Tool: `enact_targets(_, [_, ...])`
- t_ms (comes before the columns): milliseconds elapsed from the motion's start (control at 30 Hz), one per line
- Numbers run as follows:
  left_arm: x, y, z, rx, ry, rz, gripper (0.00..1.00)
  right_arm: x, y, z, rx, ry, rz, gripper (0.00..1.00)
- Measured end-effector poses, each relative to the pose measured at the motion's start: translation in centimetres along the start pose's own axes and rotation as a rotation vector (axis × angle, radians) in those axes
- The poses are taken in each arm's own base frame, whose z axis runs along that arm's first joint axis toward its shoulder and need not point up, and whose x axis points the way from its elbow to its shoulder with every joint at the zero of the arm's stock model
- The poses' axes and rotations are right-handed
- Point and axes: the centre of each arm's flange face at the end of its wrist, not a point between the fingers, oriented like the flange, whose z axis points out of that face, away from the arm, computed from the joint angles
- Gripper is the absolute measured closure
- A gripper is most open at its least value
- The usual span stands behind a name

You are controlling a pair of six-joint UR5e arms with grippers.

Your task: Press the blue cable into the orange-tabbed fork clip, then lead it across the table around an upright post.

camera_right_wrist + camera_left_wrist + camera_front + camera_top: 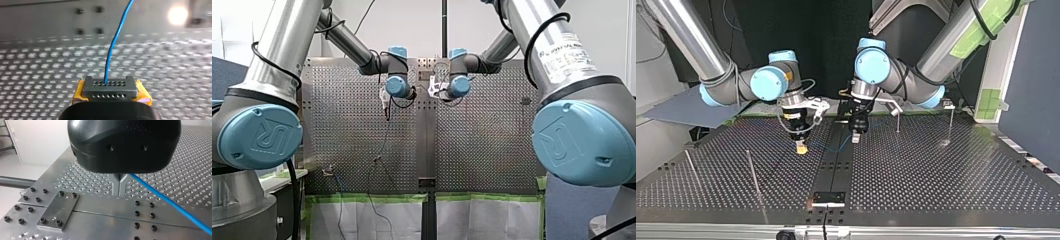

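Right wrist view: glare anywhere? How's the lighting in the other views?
Right wrist view: one hard glare spot on the table, ahead of the right end effector; the blue cable shows plainly. Left wrist view: even light, the black body of the left end effector shades the table beneath it. Top view: dark backdrop, mild sheen on the table. Front view: evenly lit.

Front camera looks from high at the rear down the perforated table (482,145), top camera faces back low across it, both wrist cameras hug the surface up close, sharing the blue cable (170,202).
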Motion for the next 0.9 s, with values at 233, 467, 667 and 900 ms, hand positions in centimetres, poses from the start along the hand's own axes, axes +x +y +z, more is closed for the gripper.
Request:
enact_targets(233, [-0.1, 0.3, 0.1, -0.005, -0.002, -0.011, 1.00, 4.8, -0.1, -1.3, -0.033, 0.072, -0.013, 1.00])
enact_targets(467, [-1.4, 0.2, 0.9, -0.006, -0.021, -0.028, 1.00, 9.8, 0.4, -2.7, -0.064, 0.143, -0.010, 1.00])
enact_targets(667, [-3.5, -0.5, 1.9, -0.001, -0.050, -0.039, 1.00, 13.6, 1.1, -4.3, -0.075, 0.189, -0.005, 1.00])
enact_targets(900, [-6.5, -1.5, 2.9, 0.008, -0.077, -0.051, 1.00, 17.6, 3.3, -6.0, -0.109, 0.241, 0.002, 1.00])
